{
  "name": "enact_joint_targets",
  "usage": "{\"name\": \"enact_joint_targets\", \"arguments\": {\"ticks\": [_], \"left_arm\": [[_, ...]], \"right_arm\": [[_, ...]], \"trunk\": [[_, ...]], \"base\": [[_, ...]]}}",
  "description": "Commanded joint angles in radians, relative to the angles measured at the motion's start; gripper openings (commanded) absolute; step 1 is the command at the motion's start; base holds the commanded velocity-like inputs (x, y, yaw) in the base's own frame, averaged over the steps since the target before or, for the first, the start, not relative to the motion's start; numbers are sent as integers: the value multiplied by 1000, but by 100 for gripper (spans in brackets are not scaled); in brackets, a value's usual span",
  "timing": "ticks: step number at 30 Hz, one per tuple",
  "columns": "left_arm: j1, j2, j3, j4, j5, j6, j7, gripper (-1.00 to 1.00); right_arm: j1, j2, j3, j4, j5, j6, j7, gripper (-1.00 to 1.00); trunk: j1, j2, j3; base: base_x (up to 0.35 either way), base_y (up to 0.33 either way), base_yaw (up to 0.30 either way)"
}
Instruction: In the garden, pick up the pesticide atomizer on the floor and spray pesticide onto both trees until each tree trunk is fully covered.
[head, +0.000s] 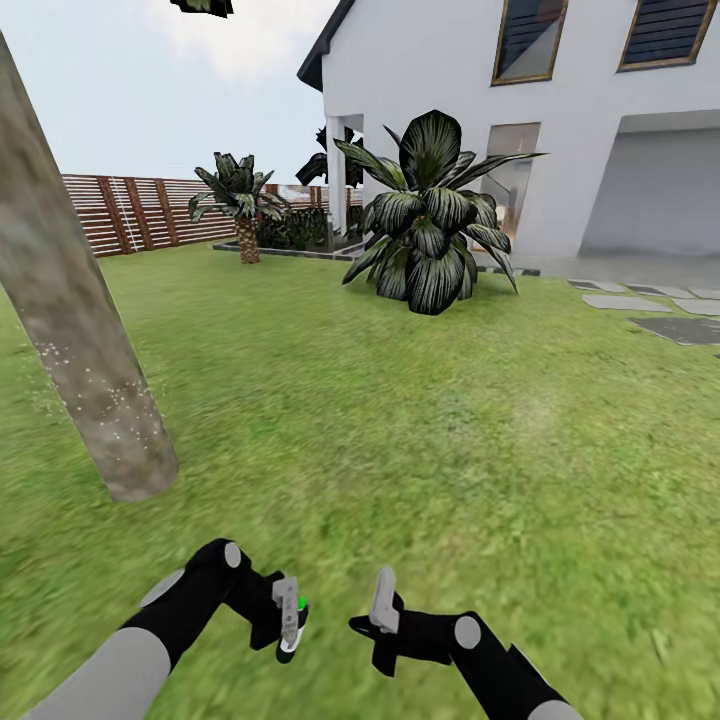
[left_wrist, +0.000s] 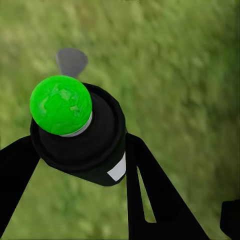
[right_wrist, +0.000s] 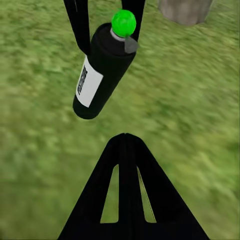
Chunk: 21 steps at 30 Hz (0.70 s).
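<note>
One tree trunk (head: 85, 350), thick and mottled grey-beige, leans up the left of the head view, and its base (right_wrist: 185, 10) also shows in the right wrist view. Tiny white pesticide specks (head: 75, 365) dot its lower bark. My left gripper (head: 290, 618) is low over the lawn, shut on the pesticide atomizer (head: 290, 645), a black bottle with a white label (right_wrist: 102, 70) and a round green top (left_wrist: 61, 105). Black fingers (left_wrist: 142, 170) clamp its sides. My right gripper (head: 383, 600) hangs just right of it, fingers pressed together (right_wrist: 125, 137), holding nothing.
Green lawn spreads ahead. A big dark-leaved plant (head: 430, 215) stands mid-distance, with a short palm (head: 245, 205) and the slatted wooden fence (head: 130, 210) behind it on the left. The white house (head: 450, 70) and grey paving slabs (head: 660, 310) lie to the right.
</note>
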Motion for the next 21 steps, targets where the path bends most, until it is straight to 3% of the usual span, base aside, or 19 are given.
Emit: {"name": "enact_joint_targets", "arguments": {"ticks": [1, 7, 12, 21], "left_arm": [[0, -6, -4, -2, -1, 8, -3, -100], [1, -17, -8, 0, -3, 6, -8, -100], [-1, -17, -87, 0, 1, 7, -8, -100], [-4, -19, -93, -2, 0, 10, -5, -100]], "right_arm": [[0, 0, -1, -3, 9, -5, 0, -100], [0, 3, -1, -23, 9, -5, 0, -100], [0, 24, -1, -34, 9, -5, 0, -100], [-3, 25, -1, -53, 9, -5, 0, -100]], "trunk": [[0, 0, -1], [0, 0, -1], [0, 0, -1], [0, 0, -1]], "base": [[0, 0, 0], [0, 0, 0], [0, 0, 0], [0, 0, 0]]}}
